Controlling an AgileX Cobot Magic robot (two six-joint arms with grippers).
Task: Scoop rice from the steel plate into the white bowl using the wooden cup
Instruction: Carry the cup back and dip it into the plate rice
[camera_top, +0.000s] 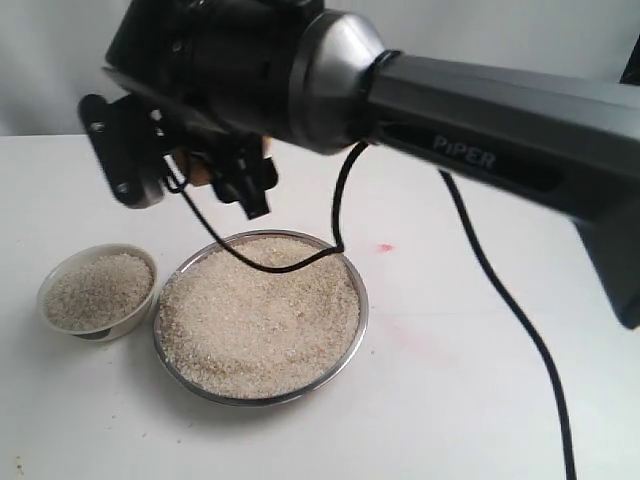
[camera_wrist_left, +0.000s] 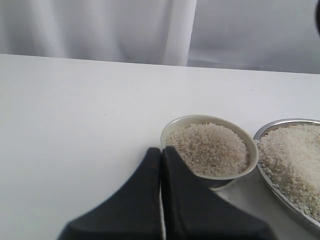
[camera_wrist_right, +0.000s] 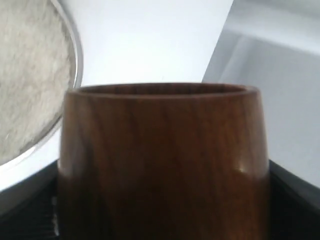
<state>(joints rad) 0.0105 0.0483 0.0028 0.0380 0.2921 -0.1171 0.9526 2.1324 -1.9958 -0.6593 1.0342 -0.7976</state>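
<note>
The steel plate (camera_top: 356, 318) lies in the middle of the table, heaped with rice (camera_top: 262, 312). To its left stands the white bowl (camera_top: 146, 297), holding rice nearly to its rim. My right gripper (camera_top: 218, 176) hangs above the plate's far-left edge, shut on the wooden cup (camera_top: 192, 166). In the right wrist view the cup (camera_wrist_right: 162, 150) fills the frame between dark fingers (camera_wrist_right: 25, 207), beside the plate's rim (camera_wrist_right: 77, 65); its inside is hidden. My left gripper (camera_wrist_left: 161, 152) is shut with nothing in it, its tips high above the table, well away from the bowl (camera_wrist_left: 252, 159). The plate (camera_wrist_left: 266, 131) sits right beside the bowl.
The right arm (camera_top: 480, 130) spans the upper scene from the right. Its black cable (camera_top: 500, 290) droops over the plate's far rim and runs down the table on the right. A small red mark (camera_top: 385, 247) lies right of the plate. A pale curtain (camera_wrist_left: 100, 30) backs the table.
</note>
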